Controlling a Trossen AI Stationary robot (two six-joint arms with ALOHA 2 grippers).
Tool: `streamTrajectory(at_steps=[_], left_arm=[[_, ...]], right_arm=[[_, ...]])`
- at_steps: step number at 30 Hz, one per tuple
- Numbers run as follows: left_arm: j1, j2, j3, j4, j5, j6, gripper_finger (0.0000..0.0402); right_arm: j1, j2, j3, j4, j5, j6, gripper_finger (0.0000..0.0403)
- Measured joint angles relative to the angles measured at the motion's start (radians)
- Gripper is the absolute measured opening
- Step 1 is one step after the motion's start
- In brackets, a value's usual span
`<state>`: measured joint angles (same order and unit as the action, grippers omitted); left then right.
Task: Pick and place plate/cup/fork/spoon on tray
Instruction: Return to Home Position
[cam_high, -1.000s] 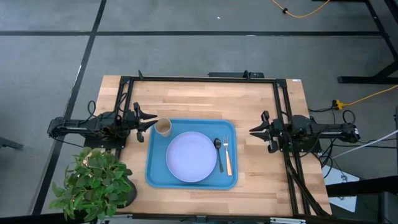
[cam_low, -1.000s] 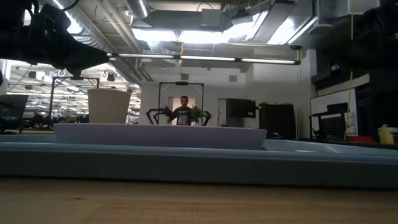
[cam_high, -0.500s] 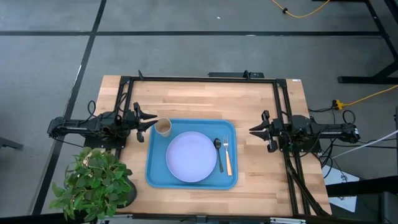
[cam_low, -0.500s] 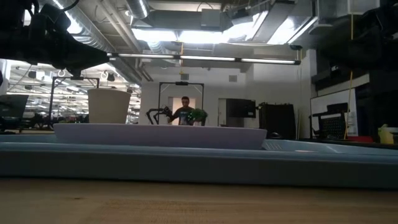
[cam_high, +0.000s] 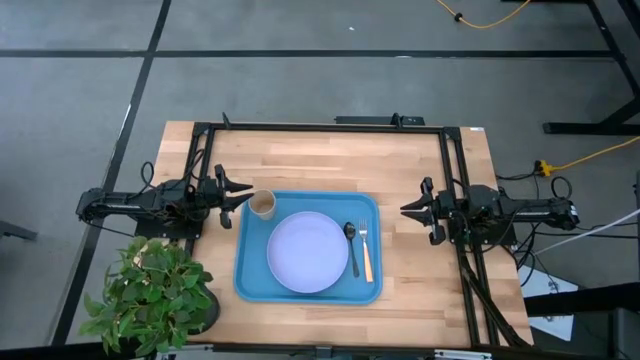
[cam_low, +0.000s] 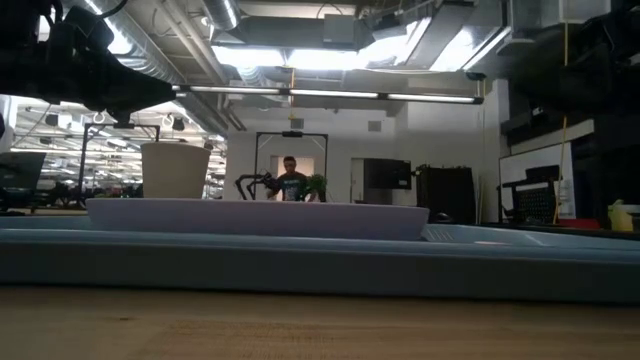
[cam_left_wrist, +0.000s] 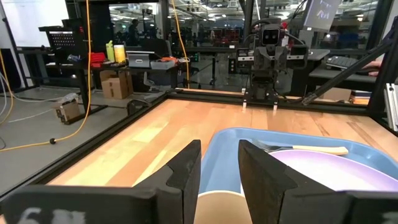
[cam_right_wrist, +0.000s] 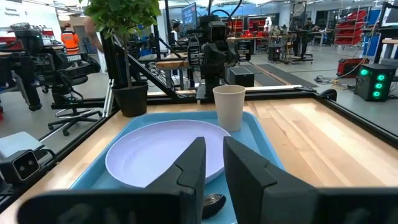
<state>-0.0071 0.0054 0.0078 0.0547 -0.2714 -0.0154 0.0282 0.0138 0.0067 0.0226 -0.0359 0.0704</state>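
From above, the tray (cam_high: 250, 285) lies on the tabletop (cam_high: 320, 160) between the two grippers, its long side running from one to the other. The left gripper (cam_high: 240, 200) hangs just off one tray corner, its fingers a little apart and holding nothing. The cup (cam_high: 262, 205) stands upright in that corner, right in front of its fingertips. The plate (cam_high: 308, 252) fills the tray's middle, beyond the cup from this gripper. The right gripper (cam_high: 415, 212) sits just outside the opposite short rim, fingers narrowly parted and empty. Nearest to it lies the fork (cam_high: 366, 250), then the spoon (cam_high: 352, 246), then the plate. Fork and spoon lie side by side and parallel, their long axes crosswise to the line along which the right gripper points. Tines and bowl point away from the tabletop edge where a potted plant (cam_high: 150, 290) stands, and the handles point toward it.

At tabletop height, the cup (cam_low: 176, 170) rises behind the plate (cam_low: 250, 217), both inside the tray (cam_low: 300, 262). A person (cam_low: 290, 180) stands far behind.

From the left wrist, the cup (cam_left_wrist: 217, 210) shows between the fingers (cam_left_wrist: 186, 174). The tray (cam_left_wrist: 221, 155), plate (cam_left_wrist: 323, 177) and fork (cam_left_wrist: 311, 149) lie ahead.

From the right wrist, the spoon (cam_right_wrist: 212, 204) shows its bowl through the gap between the fingers (cam_right_wrist: 186, 168). The plate (cam_right_wrist: 149, 155) lies ahead, and the cup (cam_right_wrist: 229, 107) stands at the far corner of the tray (cam_right_wrist: 260, 142).
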Motion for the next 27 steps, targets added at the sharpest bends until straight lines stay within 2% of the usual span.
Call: streamTrajectory(at_steps=[27], left_arm=[[0.000,0.000,0.000,0.000,0.000,0.000,0.0101]], right_arm=[[0.000,0.013,0.000,0.001,0.001,0.000,0.0062]])
